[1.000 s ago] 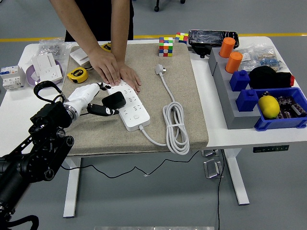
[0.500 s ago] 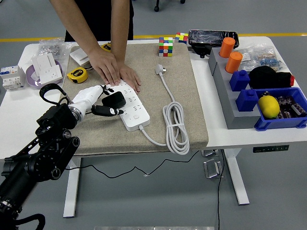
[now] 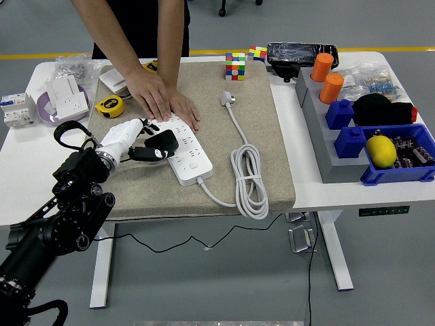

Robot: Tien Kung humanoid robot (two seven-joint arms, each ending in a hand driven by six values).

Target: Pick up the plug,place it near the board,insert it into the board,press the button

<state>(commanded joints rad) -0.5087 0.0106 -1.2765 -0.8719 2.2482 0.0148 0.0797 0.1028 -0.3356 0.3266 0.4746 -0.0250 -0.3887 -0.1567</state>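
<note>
The white power strip (image 3: 185, 151) lies on the beige mat (image 3: 258, 136), its cord coiled to the right and ending in a white plug (image 3: 226, 99). My left hand (image 3: 139, 144) is shut on a black plug (image 3: 162, 141), held at the strip's left side, touching or just above its sockets. A person's two hands (image 3: 163, 102) press flat on the strip's far end. The strip's button (image 3: 194, 165) shows near its near end. My right arm is out of view.
A yellow tape measure (image 3: 109, 106), white sockets and a breaker lie at the left. Rubik's cubes (image 3: 235, 66) sit at the mat's back. Grey stand with orange and blue blocks, a blue bin with a lemon (image 3: 380, 150) at the right.
My left hand has barely moved, still holding the black plug at the strip's left side. The person's hands have stayed put.
</note>
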